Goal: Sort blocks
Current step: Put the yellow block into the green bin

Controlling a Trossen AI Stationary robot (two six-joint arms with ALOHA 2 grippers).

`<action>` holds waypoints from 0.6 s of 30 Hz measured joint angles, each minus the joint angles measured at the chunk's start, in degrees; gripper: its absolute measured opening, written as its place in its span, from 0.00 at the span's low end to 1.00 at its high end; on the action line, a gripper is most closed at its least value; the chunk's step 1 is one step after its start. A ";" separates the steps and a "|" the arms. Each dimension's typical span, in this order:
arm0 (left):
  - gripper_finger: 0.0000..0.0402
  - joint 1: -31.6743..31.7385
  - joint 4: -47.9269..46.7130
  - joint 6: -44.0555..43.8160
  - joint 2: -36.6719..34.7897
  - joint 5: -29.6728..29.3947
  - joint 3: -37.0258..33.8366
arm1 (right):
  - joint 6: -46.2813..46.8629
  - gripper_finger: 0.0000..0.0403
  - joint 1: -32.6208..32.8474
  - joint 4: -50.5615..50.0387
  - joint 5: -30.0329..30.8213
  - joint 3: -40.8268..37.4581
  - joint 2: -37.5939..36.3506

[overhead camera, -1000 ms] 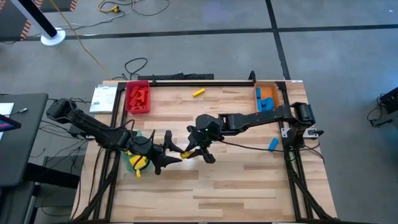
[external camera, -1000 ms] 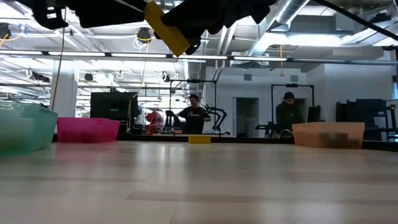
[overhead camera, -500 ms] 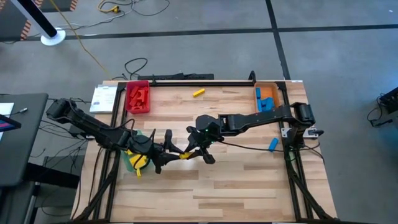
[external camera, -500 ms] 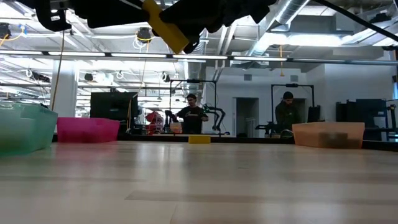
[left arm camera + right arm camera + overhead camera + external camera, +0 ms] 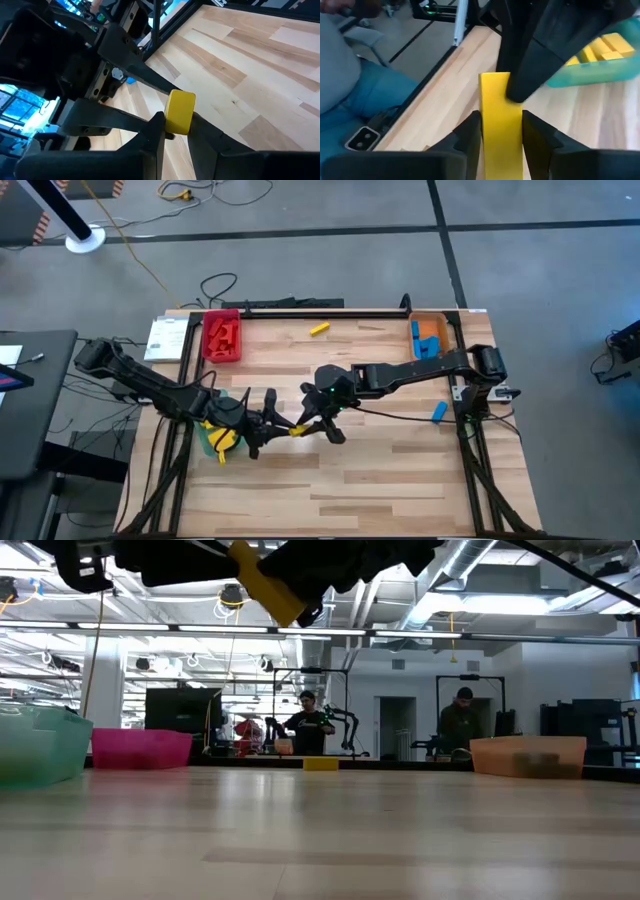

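Note:
A yellow block [image 5: 298,429] hangs in the air over the table's left middle, between my two grippers. My left gripper [image 5: 285,428] reaches in from the left and is shut on it. My right gripper [image 5: 309,424] comes from the right, its fingers against the same block. In the low view the block [image 5: 266,584] shows high above the tabletop, tilted. A green tray [image 5: 212,436] with yellow blocks lies under the left arm. Other blocks: red ones in the red tray [image 5: 222,337], blue ones in the orange tray [image 5: 430,337]. My left gripper pinches the yellow block's left end [image 5: 176,126] between its two fingers [image 5: 155,131], coming roughly level from the table's left. The block is clear of the table. My right gripper has its two fingers [image 5: 470,131] against the block's long sides [image 5: 500,131], lying along it. It comes from the table's right, slanting down. The block's far end sticks out past them into the left gripper's fingers [image 5: 535,60].
One yellow block [image 5: 319,329] lies loose on the table near the far edge, and a blue one [image 5: 438,412] lies near the right edge. A white sheet [image 5: 166,338] lies left of the red tray. People stand in the room behind.
My left gripper's fingers have shut on the yellow block's left end. Both arms have kept their places, and the block stays in the air between them.

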 joint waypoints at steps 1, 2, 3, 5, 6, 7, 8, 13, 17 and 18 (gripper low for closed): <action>0.15 -0.04 -0.37 -0.28 -0.23 -0.10 -0.02 | -0.03 0.36 0.00 -0.36 0.68 0.00 0.00; 0.15 -0.05 -0.78 -0.50 -0.60 -0.15 -0.04 | -0.03 0.39 -0.07 -1.04 1.21 0.02 0.00; 0.15 -0.09 -1.56 -0.67 -1.08 -0.17 -0.04 | -0.03 0.42 -0.13 -2.26 2.00 0.02 -0.02; 0.15 -0.14 -4.10 -1.51 -2.39 -0.19 0.05 | -0.26 0.48 -0.17 -4.81 4.40 0.02 -0.02; 0.15 -0.15 -6.62 -2.18 -3.10 -0.29 0.62 | -0.52 0.51 -0.17 -6.61 5.66 0.02 -0.02; 0.15 -0.19 -9.35 -3.03 -3.81 -0.73 1.44 | -0.63 0.54 -0.17 -8.46 6.40 0.02 -0.02; 0.15 -0.33 -12.41 -4.03 -4.51 -1.63 2.39 | -0.66 0.56 -0.17 -10.00 7.47 0.02 -0.02; 0.15 -1.38 -32.36 -10.39 -6.81 -4.40 8.53 | -0.69 0.61 -0.13 -21.18 12.00 0.02 -0.02; 0.15 -1.98 -49.42 -18.43 -7.01 -4.53 14.16 | 0.19 0.61 1.06 -31.93 16.86 0.02 -0.02; 0.15 -2.14 -53.67 -20.74 -6.99 -4.55 15.18 | 0.62 0.62 1.58 -34.74 18.36 0.01 -0.02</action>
